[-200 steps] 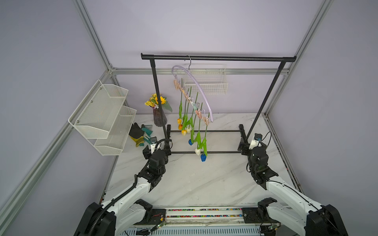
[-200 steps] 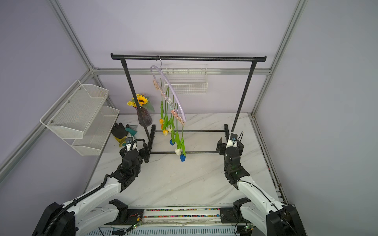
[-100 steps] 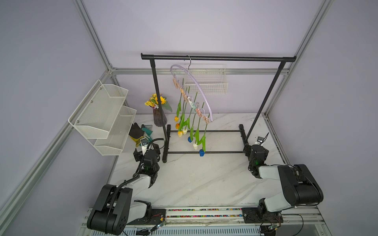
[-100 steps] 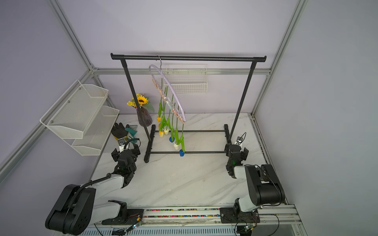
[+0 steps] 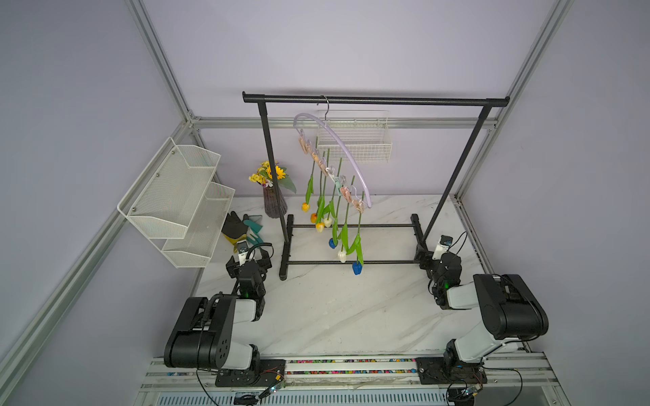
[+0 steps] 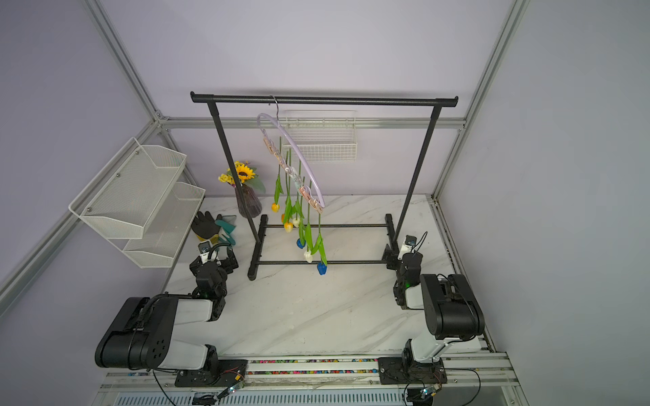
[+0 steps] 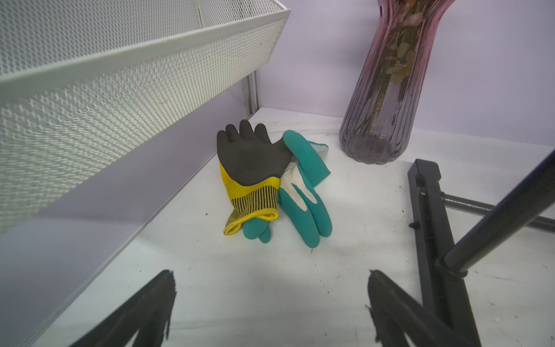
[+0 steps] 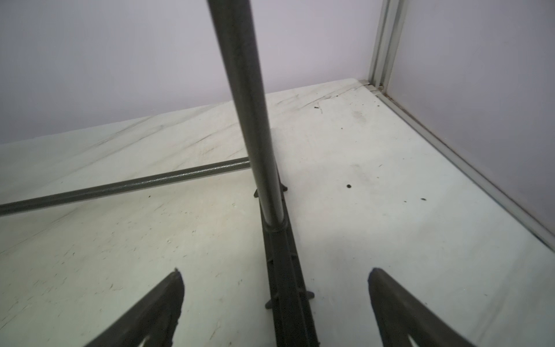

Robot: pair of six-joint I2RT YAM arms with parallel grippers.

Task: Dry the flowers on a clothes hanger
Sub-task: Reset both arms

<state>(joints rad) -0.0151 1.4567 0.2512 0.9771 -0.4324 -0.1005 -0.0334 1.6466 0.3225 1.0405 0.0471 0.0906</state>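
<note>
Black jaws wide apart, both empty

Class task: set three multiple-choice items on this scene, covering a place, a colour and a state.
1. Where does the clothes hanger hang? A. black rack's top bar B. mesh shelf C. table
2. What colour is the glove lying over the teal glove? A. red B. black, yellow cuff C. white
3. How do the left claw and right claw stand? A. shut on a tulip B. shut on the hanger C. open, empty
1 A: its hook sits over the bar. 2 B: the left wrist view shows it. 3 C: both wrist views show jaws spread, gripping nothing.
</note>
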